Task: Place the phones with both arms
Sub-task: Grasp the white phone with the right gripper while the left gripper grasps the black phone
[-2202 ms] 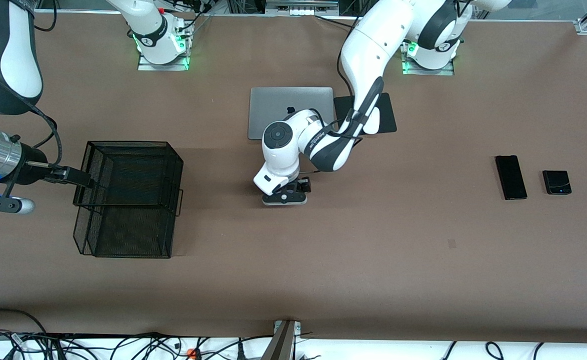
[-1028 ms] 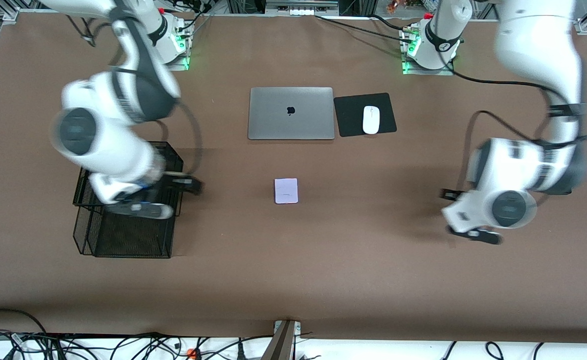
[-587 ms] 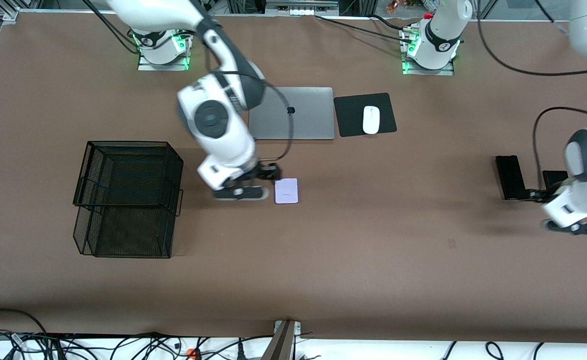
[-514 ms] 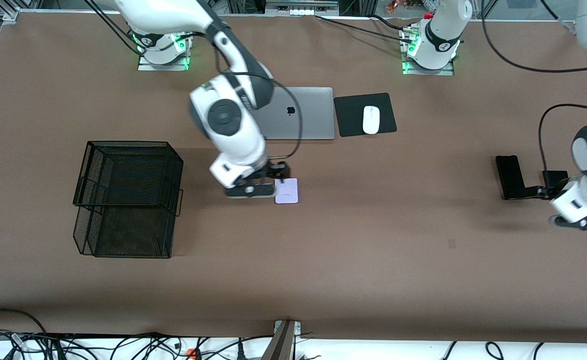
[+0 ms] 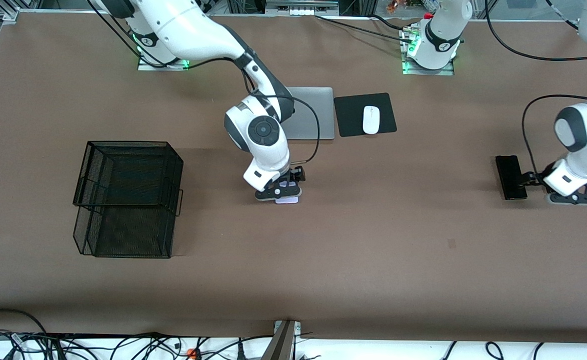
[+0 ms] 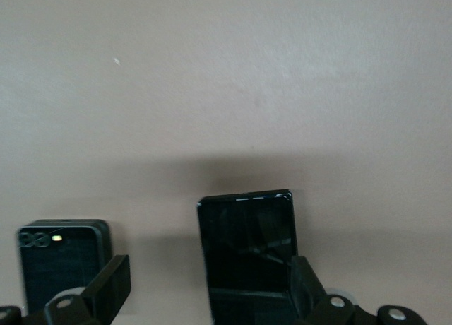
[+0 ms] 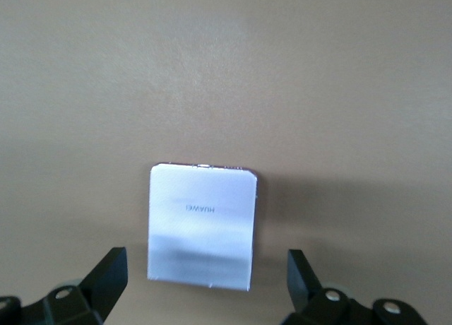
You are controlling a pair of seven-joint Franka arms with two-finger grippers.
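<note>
Brown matte counter [image 5: 373,260] carries all items, and both of my arms are extended over it.

Right pincer [image 5: 284,191]: positioned directly over the pale lavender phone [image 5: 287,200], which lies flat on the counter nearer to the front camera than the grey laptop [image 5: 309,114]. In the right wrist view the two fingers [image 7: 104,277] stand spread wide, one on each side of the pale lavender phone [image 7: 202,226], apart from its edges. Only a sliver of the phone shows beneath the pincer in the front view.

Left pincer [image 5: 537,179]: low over the counter at the left arm's end, between the long black phone [image 5: 510,177] and the spot where the small black phone lies. In the left wrist view the fingers [image 6: 109,290] are spread, with the long black phone [image 6: 247,251] lying between them and close beside one finger; contact cannot be confirmed. The small black phone [image 6: 62,263] lies outside the other finger, just beside it. In the front view it is hidden under my wrist.

Other items: a black mesh basket [image 5: 128,197] stands toward the right arm's end. A white mouse [image 5: 371,120] rests on a black pad [image 5: 348,116] beside the laptop.
</note>
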